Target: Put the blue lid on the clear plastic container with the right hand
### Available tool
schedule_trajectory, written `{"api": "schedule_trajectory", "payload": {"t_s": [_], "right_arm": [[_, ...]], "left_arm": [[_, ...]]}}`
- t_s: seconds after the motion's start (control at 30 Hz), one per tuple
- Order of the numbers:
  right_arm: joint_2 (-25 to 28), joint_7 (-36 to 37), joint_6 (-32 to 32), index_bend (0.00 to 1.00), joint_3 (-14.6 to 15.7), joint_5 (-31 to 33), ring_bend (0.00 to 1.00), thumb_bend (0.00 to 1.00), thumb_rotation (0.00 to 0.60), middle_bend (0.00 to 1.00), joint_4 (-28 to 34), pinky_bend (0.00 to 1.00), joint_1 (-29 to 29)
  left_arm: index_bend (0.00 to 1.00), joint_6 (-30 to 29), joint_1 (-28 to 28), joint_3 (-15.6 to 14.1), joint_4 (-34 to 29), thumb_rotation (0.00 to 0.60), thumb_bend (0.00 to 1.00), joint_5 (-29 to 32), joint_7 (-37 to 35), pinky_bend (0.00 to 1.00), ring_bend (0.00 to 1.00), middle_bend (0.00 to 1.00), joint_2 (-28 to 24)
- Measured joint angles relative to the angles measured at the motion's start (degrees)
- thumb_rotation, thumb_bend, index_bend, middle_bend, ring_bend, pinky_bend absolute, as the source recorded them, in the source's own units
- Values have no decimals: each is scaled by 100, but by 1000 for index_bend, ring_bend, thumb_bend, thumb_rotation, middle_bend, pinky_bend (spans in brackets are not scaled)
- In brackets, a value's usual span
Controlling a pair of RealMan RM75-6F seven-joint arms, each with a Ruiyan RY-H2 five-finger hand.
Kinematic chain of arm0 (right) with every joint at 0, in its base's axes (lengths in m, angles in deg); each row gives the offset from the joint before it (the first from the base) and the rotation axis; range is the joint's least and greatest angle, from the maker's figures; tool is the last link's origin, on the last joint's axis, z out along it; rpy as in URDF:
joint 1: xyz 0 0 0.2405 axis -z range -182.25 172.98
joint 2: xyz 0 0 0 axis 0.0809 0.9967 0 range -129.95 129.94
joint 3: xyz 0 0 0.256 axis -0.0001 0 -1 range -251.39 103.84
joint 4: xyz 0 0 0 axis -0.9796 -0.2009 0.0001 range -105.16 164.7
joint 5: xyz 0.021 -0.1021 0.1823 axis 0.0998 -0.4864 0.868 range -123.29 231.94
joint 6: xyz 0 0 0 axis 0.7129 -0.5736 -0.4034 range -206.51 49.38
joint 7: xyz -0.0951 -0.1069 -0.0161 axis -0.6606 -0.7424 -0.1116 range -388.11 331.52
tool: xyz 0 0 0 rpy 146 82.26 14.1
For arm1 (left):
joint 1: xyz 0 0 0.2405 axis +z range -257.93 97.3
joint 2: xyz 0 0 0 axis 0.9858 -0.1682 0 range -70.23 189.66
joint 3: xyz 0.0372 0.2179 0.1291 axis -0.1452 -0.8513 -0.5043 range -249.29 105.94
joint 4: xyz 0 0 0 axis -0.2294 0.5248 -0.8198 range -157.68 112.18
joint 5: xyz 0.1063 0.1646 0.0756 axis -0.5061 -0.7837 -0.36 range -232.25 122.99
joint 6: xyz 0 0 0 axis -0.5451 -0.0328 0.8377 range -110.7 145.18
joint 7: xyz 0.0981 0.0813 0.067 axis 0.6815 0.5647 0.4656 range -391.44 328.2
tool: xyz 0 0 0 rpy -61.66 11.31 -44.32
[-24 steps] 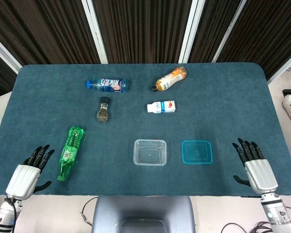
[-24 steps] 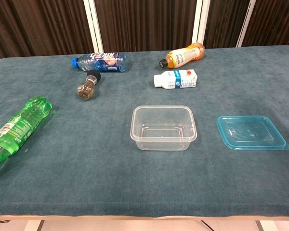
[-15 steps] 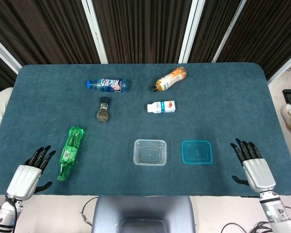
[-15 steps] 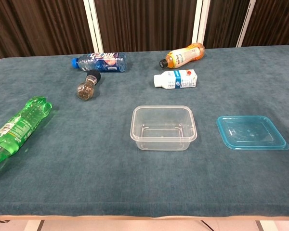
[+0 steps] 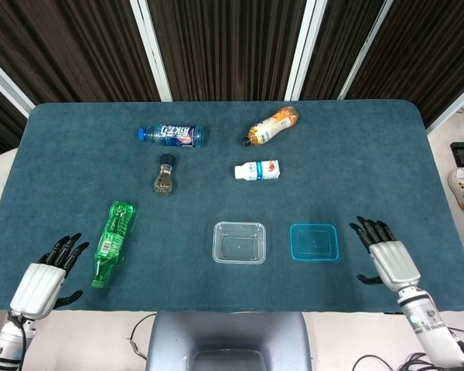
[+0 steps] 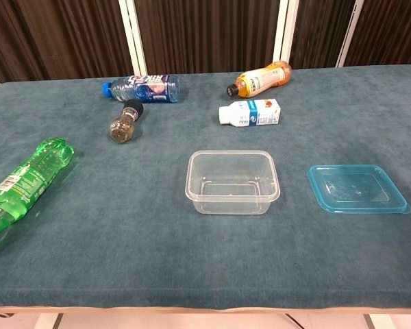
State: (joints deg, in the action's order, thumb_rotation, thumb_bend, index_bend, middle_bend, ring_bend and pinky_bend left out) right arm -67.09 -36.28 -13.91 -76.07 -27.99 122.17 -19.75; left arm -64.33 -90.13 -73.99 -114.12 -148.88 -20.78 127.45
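Lying left of right hand (image 5: 388, 261), blue lid (image 5: 315, 242), untouched

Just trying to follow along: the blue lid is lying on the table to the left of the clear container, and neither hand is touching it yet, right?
Not quite. The blue lid lies to the right of the clear container, not the left; the head view shows it. The rest holds: the right hand and left hand are both apart from it.

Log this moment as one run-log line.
phase: approach | right hand: open, beside blue plastic lid | clear plastic container: uncovered | left hand: open
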Motion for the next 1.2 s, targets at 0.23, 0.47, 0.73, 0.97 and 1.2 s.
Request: {"api": "schedule_trajectory", "payload": {"t_s": [0.23, 0.47, 0.73, 0.97, 1.2], "right_arm": [[-111, -543, -637, 0, -154, 501, 107, 106, 600, 68, 72, 163, -481], [-345, -1223, -1402, 0, -298, 1590, 127, 108, 600, 95, 48, 166, -1004], [-747, -1718, -1681, 0, -340, 2298, 141, 109, 600, 115, -276, 169, -1450], [-1038, -1738, -1865, 9, -258, 2473, 144, 110, 600, 117, -574, 171, -1664], [-1234, -1657, -1915, 26, -191, 2557, 161, 110, 600, 128, -763, 183, -1789]], "left_arm": [[149, 47, -22, -19, -40, 600, 305, 1, 2, 427, 82, 47, -24], [151, 75, -27, -33, -64, 600, 305, 1, -3, 427, 84, 48, -43], [151, 116, -37, -45, -90, 600, 305, 6, 36, 428, 86, 49, -48], [152, 151, -54, -61, -102, 600, 305, -12, 43, 428, 89, 49, -54], [152, 135, -49, -65, -105, 600, 305, -22, 23, 428, 89, 49, -61]]}}
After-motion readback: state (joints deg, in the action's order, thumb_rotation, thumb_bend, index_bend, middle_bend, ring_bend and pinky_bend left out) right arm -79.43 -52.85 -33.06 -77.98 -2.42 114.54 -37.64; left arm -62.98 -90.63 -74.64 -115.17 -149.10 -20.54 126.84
